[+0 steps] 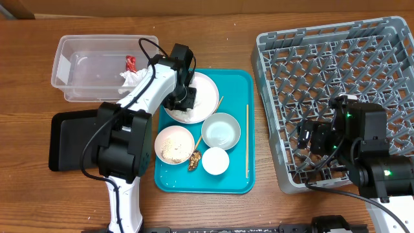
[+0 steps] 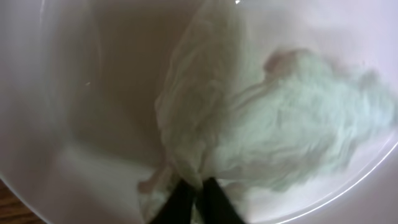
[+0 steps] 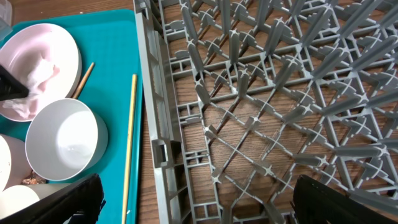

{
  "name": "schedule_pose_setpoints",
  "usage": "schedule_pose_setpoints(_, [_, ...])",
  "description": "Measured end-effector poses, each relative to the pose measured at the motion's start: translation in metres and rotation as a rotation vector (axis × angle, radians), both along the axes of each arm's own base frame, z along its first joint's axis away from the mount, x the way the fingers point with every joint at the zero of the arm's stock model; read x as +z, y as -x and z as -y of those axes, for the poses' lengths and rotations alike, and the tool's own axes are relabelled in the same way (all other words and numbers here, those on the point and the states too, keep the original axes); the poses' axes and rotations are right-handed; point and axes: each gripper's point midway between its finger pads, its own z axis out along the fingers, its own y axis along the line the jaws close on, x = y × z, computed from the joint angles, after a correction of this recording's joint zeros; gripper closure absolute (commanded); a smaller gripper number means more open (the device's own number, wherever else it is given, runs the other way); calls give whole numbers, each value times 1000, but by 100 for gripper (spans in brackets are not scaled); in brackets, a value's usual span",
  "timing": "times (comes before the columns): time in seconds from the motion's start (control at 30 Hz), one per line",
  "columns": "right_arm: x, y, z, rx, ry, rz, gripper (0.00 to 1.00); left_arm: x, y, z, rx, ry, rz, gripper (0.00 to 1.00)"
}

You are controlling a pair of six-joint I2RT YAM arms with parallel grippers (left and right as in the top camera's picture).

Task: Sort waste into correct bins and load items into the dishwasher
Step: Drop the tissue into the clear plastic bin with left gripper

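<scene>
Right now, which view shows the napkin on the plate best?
Left wrist: the napkin fills the frame, pinched by the shut left gripper. Right wrist shows it small, crumpled on the white plate. Overhead, the left arm hides it almost entirely.

The overhead view is evenly and brightly lit and sharp across the table point(image 1: 213, 26), with soft, short shadows and faint glare on the clear tub point(image 1: 84, 71). The left wrist view is badly out of focus and washed pale, the napkin point(image 2: 199, 124) and the plate point(image 2: 68, 168) under it melting into a milky blur. The right wrist view is crisp over the dish rack point(image 3: 154, 93), its bars bowing towards the edges, with a soft sheen inside the pale bowl point(image 3: 65, 146)
</scene>
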Motion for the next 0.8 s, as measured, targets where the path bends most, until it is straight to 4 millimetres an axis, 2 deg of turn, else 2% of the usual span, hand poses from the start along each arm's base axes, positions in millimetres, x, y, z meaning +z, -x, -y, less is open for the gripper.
schedule_pose_setpoints(0.13, [0, 0, 0, 0, 0, 0, 0, 1, 11, -4, 0, -15, -49, 96])
schedule_pose_setpoints(0.23, [0, 0, 0, 0, 0, -1, 0, 15, 12, -4, 0, -22, -64, 96])
schedule_pose_setpoints(0.33, [0, 0, 0, 0, 0, -2, 0, 39, -4, -1, 4, -8, -19, 96])
schedule_pose_setpoints(0.5, [0, 0, 0, 0, 0, -2, 0, 95, -41, -5, 36, 37, 143, 96])
schedule_pose_setpoints(0.6, [0, 0, 0, 0, 0, -2, 0, 138, -58, -24, 81, 47, 264, 96])
schedule_pose_setpoints(0.7, [0, 0, 0, 0, 0, -2, 0, 177, -70, -57, 151, 37, 376, 96])
schedule_pose_setpoints(0.8, [0, 0, 0, 0, 0, -2, 0, 190, -74, -92, 223, 9, 412, 95])
